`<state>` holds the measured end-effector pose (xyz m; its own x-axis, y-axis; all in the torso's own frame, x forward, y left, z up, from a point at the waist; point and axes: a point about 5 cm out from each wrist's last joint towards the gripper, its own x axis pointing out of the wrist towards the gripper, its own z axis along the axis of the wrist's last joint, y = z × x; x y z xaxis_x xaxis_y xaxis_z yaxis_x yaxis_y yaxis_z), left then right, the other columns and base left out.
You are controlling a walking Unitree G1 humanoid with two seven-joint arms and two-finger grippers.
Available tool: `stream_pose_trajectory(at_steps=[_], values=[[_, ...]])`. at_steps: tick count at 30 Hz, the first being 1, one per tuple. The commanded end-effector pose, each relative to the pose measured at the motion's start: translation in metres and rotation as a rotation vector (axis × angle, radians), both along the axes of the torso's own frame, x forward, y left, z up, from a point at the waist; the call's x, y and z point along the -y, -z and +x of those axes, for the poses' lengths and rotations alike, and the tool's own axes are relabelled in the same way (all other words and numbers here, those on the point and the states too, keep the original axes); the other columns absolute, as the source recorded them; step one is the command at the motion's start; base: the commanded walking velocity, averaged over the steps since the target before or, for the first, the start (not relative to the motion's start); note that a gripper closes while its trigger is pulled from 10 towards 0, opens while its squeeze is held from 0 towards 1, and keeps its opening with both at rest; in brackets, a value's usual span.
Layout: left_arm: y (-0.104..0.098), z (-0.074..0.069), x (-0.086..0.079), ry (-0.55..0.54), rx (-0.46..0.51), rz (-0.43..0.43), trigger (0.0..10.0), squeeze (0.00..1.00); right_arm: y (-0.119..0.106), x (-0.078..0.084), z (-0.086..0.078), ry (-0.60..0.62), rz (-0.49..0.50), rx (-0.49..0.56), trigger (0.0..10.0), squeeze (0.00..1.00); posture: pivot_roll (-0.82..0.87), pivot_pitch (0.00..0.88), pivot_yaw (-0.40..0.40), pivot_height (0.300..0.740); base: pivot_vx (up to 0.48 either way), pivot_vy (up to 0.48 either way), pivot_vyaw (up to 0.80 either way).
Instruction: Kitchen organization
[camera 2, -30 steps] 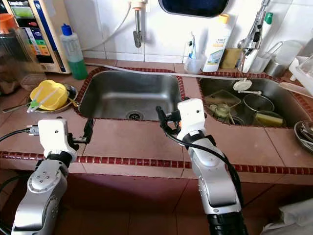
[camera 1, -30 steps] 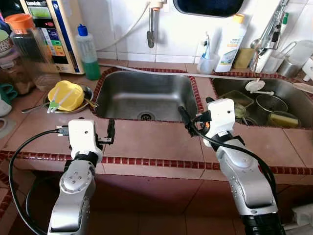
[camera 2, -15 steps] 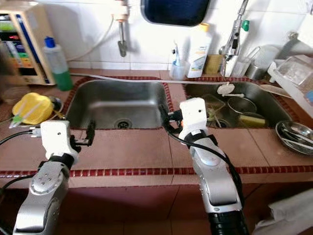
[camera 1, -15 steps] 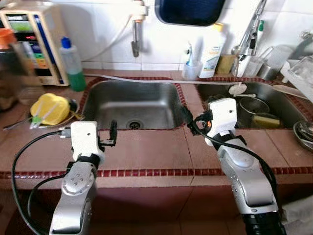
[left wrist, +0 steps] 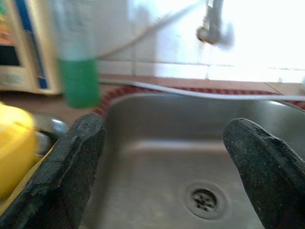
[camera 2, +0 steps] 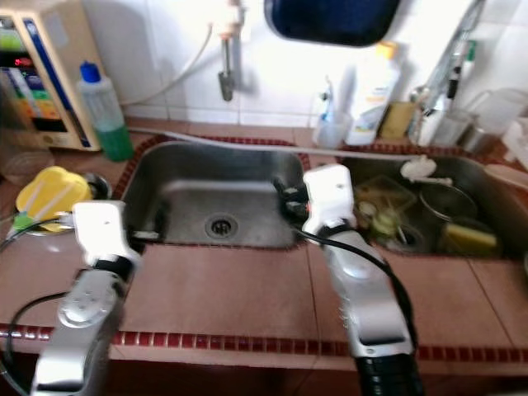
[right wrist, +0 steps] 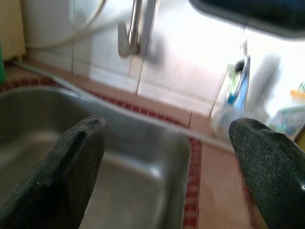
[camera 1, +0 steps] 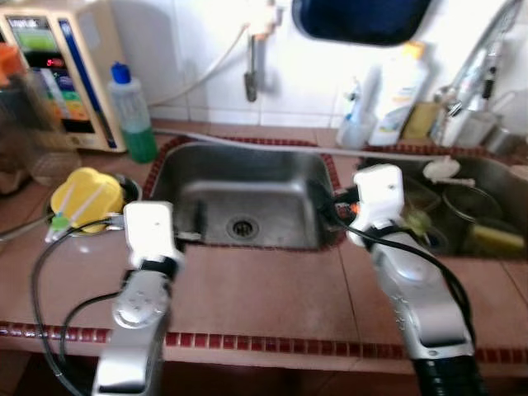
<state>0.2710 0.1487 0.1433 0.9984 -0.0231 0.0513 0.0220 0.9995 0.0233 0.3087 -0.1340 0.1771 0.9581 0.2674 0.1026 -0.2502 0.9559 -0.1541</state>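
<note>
Tiled counter (camera 1: 247,289), blurred frames | view nearer the left sink (camera 1: 247,186) than a second ago: I have stepped in | left gripper (left wrist: 162,157) and right gripper (right wrist: 167,157) spread wide, holding nothing (both over the sink's front rim) | dishes (camera 2: 462,235) wait in the right basin; no target picked.

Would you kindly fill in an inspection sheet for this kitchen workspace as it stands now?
Surface: brown tiled counter with red trim, bare in front of the sinks.
Job's things: left sink holds nothing seen; right sink holds dishes and a sponge.
Clutter: yellow item on a metal plate; green bottle; white bottle.
Grippers: left gripper and right gripper at the left sink's front rim, jaws open, holding nothing.
Cables: black cable loops beside the left arm.
Surroundings: white tiled wall, wall tap.
</note>
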Motion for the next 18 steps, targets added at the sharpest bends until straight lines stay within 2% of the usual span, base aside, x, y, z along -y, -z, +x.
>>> stream_pose_trajectory(at_steps=[1,18], values=[[0.0009,-0.0020,-0.0071,-0.029,-0.005,0.022,10.0,0.00,-0.0023,-0.0078,-0.0010,-0.025,0.010,0.012,10.0,0.00,0.05,0.000,-0.014,0.740,0.000,0.000,0.00],[0.0008,0.0022,-0.0135,-0.058,-0.022,0.030,10.0,0.00,-0.0053,-0.0059,0.0050,-0.009,0.031,0.012,10.0,0.00,0.06,0.000,-0.015,0.740,0.000,0.000,0.00]])
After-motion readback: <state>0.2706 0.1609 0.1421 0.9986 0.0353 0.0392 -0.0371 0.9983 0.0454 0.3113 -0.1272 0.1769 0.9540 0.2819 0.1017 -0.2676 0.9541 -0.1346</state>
